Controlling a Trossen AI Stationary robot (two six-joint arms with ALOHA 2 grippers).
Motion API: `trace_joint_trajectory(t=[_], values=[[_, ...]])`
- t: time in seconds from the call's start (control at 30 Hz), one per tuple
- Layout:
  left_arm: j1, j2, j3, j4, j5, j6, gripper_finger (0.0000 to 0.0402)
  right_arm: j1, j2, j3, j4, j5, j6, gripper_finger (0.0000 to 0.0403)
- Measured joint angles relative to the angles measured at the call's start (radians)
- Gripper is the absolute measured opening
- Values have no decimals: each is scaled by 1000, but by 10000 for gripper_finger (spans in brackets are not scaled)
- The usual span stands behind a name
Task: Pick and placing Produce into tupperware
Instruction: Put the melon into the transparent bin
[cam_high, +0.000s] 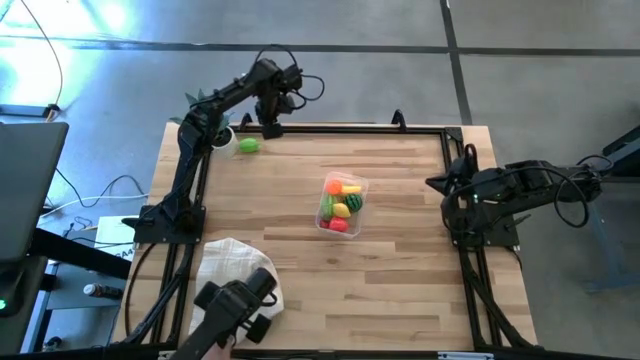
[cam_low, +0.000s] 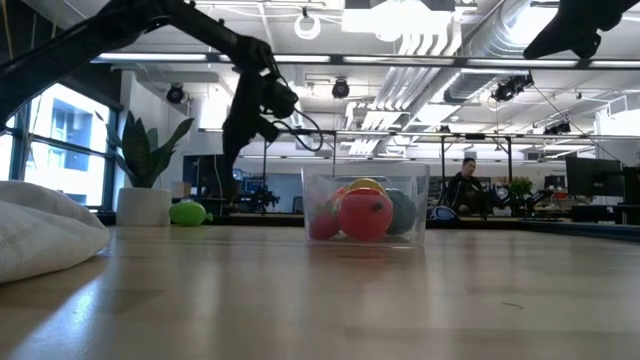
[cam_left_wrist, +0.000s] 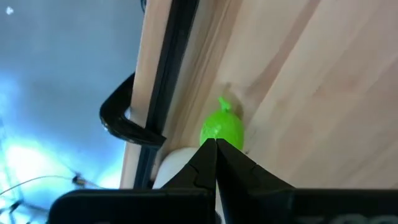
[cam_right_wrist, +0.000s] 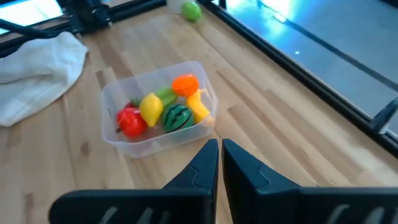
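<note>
**Produce mostly in the tub, one green piece loose at the table's far edge**

Produce fills the clear tupperware, which sits just right of the wooden table's centre in the high view. Inside it, the right wrist view shows a red piece, a yellow piece, a dark green striped piece, an orange piece and a longer yellow-orange piece, all packed touching one another.

One light green fruit lies alone on the wood toward 10 o'clock from the tub, well apart from it, close to the black frame rail along the far edge. A white pot holding a spiky plant stands just beside it, at its 9 o'clock.

The left gripper hangs over the far rail, at about 1 o'clock from the green fruit and near it. Its fingers are pressed together with nothing between them; in its wrist view the tips point toward the fruit without touching it.

The right gripper waits at the table's right edge, at 3 o'clock from the tub, its fingers likewise closed and empty.

A crumpled white cloth lies at 7 o'clock from the tub, near the front left corner.
</note>
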Motion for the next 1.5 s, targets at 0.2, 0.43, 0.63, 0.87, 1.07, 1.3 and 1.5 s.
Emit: trace_joint_trajectory(t=[0.2,0.43,0.63,0.87,1.07,1.3,1.5], values=[[-7,-31,-102,22,-48,10,1,0,0,0,0,-28,0,11],[8,-153,-315,168,-73,-48,1,0,0,0,0,-28,1,11],[7,-178,-368,210,-69,-79,1,0,0,0,0,-28,0,11],[22,-178,-387,247,-55,-99,1,0,0,0,0,-28,0,11],[54,-177,-454,298,-50,-97,1,0,0,0,0,-27,0,11],[51,-176,-532,346,-48,-78,1,0,0,0,0,-27,1,11],[52,-176,-572,355,-47,-50,1,0,0,0,0,-27,0,11]])
